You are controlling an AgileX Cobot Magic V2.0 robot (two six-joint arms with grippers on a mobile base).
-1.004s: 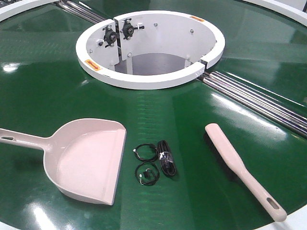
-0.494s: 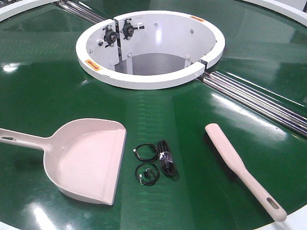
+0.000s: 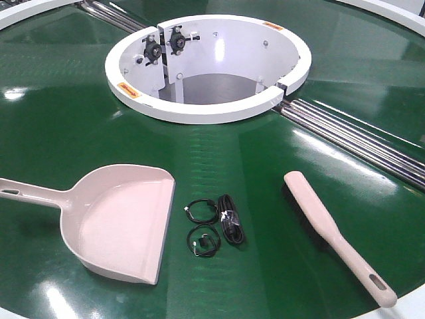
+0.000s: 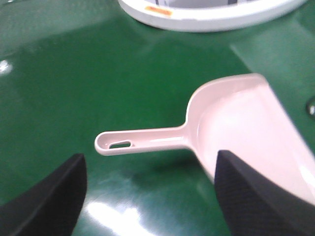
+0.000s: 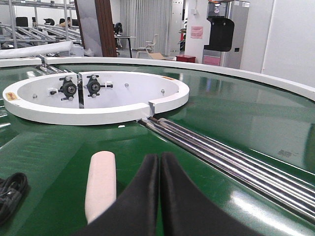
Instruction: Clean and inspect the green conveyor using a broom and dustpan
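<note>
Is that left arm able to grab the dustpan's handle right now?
Not yet: the left claw is open but still well above the handle of the dustpan, with nothing lying between them.

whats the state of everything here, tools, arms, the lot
dustpan: flat on the belt, empty, not gripped
broom: lying bristles down, not gripped
black cables: coiled, loose between dustpan and broom
green conveyor: cables not yet swept off it
left gripper: fingers open, over the dustpan handle
right gripper: fingers shut, empty, raised above the belt
</note>
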